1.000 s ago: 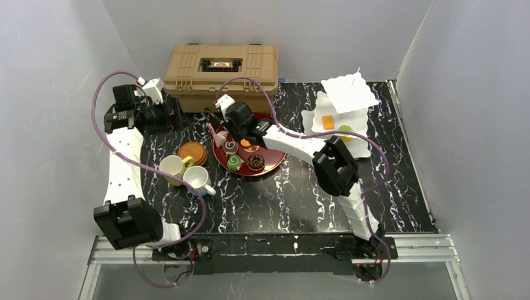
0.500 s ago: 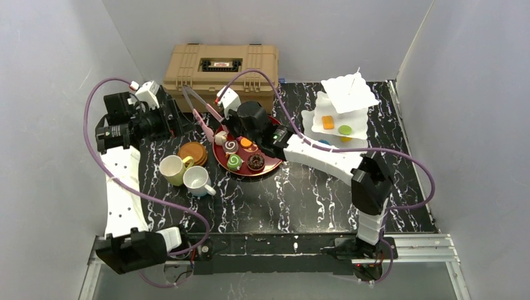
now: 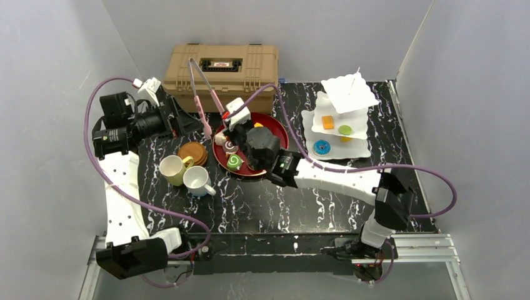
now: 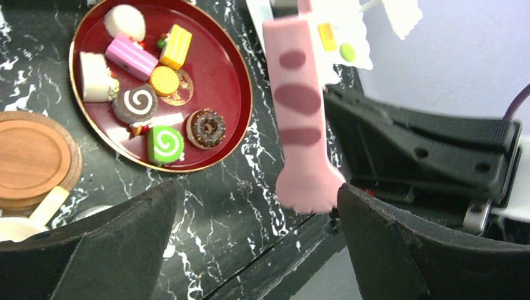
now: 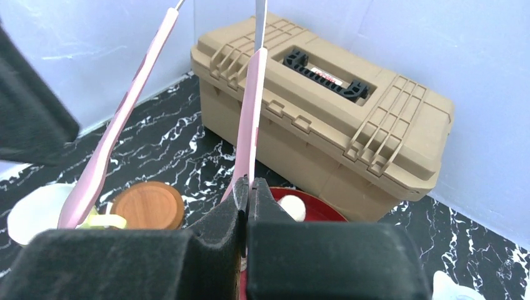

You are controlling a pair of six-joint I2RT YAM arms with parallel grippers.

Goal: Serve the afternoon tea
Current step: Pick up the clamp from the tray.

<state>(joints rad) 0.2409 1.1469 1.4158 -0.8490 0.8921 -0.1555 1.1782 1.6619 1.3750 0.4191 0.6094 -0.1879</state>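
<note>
My right gripper is shut on one arm of the pink-tipped metal tongs, high above the red tray; in the right wrist view the tongs rise from its closed fingers. My left gripper is open, and in its wrist view a pink tong tip hangs between its fingers, close to the right one. The tray holds a green swirl roll, a chocolate donut, cake slices and other pastries. Brown coasters, a yellow mug and a white mug stand left of it.
The tan toolbox stands at the back, behind the tongs. A white tiered stand at the back right carries an orange piece, a green piece and a blue donut. The right arm stretches across the table's middle.
The right arm has risen and its wrist has come forward over the tray. The tongs have swung up and now lean over the toolbox. The left gripper shifted slightly.
</note>
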